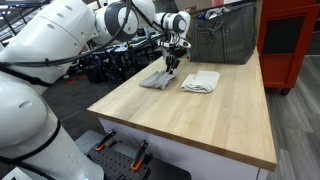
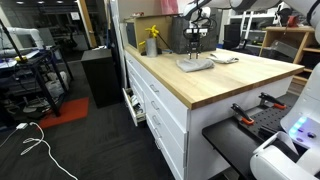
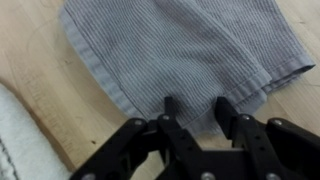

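Observation:
A grey striped cloth [image 3: 180, 50] lies folded on the wooden table; it also shows in both exterior views [image 1: 157, 80] [image 2: 194, 65]. My gripper [image 3: 196, 105] is open, fingertips straddling the cloth's near edge, touching or just above it. In the exterior views the gripper [image 1: 172, 64] [image 2: 195, 54] hangs at a tilt over the cloth. A white folded towel [image 1: 201, 82] lies beside the grey cloth, also seen in an exterior view [image 2: 224, 60] and at the left edge of the wrist view [image 3: 18, 140].
A grey fabric bag [image 1: 225, 35] stands at the back of the wooden table [image 1: 200, 120]. A red cabinet [image 1: 288, 40] stands beside the table. A silver container with a yellow top [image 2: 152, 42] stands on the far end of the counter. Black clamps [image 1: 115, 150] lie below the table's front.

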You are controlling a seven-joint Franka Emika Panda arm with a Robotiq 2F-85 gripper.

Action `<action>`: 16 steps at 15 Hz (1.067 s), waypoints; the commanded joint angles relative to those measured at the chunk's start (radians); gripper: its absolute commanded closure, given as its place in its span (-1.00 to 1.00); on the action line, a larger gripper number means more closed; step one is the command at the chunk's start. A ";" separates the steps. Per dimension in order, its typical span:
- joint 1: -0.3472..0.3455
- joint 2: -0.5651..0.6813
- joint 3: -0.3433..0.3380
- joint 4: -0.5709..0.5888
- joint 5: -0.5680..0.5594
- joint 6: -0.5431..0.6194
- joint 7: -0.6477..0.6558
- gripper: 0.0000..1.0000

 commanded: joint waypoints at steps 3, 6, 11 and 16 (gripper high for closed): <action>-0.007 -0.024 -0.005 0.028 0.004 -0.035 0.031 0.97; -0.002 -0.070 -0.009 -0.009 -0.002 -0.018 0.028 1.00; 0.008 -0.150 -0.011 -0.104 -0.004 0.005 0.024 0.98; 0.019 -0.248 -0.007 -0.299 -0.011 0.050 -0.028 0.98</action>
